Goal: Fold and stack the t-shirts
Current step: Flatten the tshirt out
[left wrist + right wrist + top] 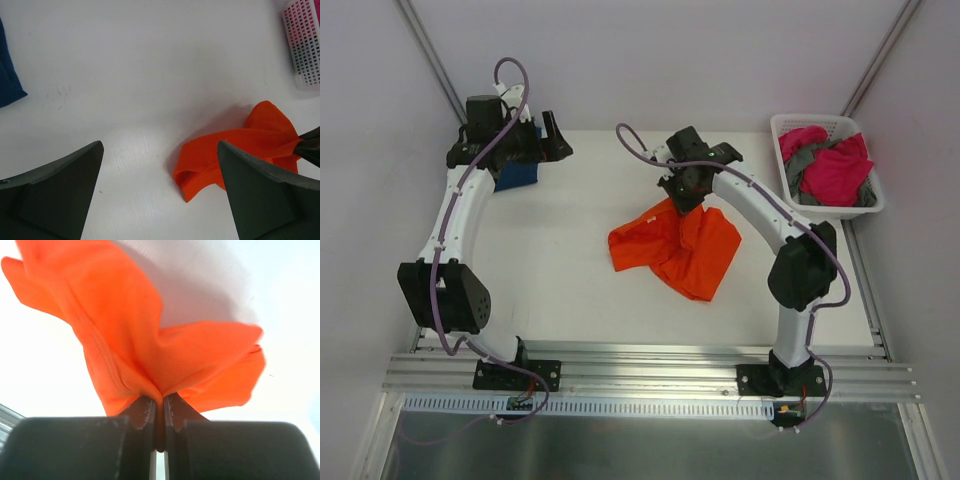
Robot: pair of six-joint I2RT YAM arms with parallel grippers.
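Mostly behind left arm (460, 205), navy t-shirt (518, 178); orange t-shirt (675, 250) in right gripper (160, 402).

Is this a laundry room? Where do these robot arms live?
Probably a robot test booth, not a home: the left arm and right arm are bolted to a metal rail by a white table, and the right claw pinches an orange t-shirt near a basket of shirts.

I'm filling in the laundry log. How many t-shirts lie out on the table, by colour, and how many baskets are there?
orange t-shirt: 1
navy t-shirt: 1
white basket: 1 (pink cloth and grey cloth inside, pieces uncountable)
Total: 3
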